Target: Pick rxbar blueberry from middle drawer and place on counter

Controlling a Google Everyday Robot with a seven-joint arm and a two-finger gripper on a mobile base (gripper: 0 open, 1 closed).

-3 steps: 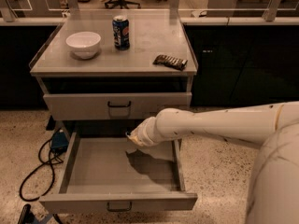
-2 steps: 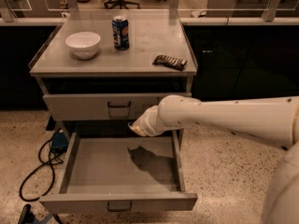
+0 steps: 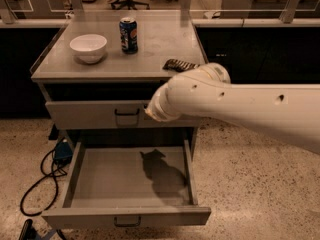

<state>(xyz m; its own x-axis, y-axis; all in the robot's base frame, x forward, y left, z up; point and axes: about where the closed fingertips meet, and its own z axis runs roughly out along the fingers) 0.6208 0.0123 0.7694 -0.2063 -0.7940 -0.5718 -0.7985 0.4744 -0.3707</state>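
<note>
At the lower left of the frame, a dark cable (image 3: 36, 186) loops over the speckled floor beside the cabinet. Up on the counter (image 3: 155, 41), toward its left side, sits a white bowl (image 3: 88, 47), and just right of it a blue can (image 3: 128, 35) stands upright. Below, the middle drawer (image 3: 150, 215) is pulled fully out toward the camera, and the arm's shadow lies on its grey floor. Above it, the upper drawer front (image 3: 85, 115) is closed. At the counter's right front edge lies a dark ridged bar (image 3: 179, 64), partly behind the robot arm (image 3: 240, 106), which comes in from the right of the frame. The gripper (image 3: 149, 112) sits at the arm's left end, in front of the closed drawer front and above the open drawer. The wrist hides it, so its state cannot be told. The rxbar blueberry is not in sight, and whether the gripper holds it cannot be told.
</note>
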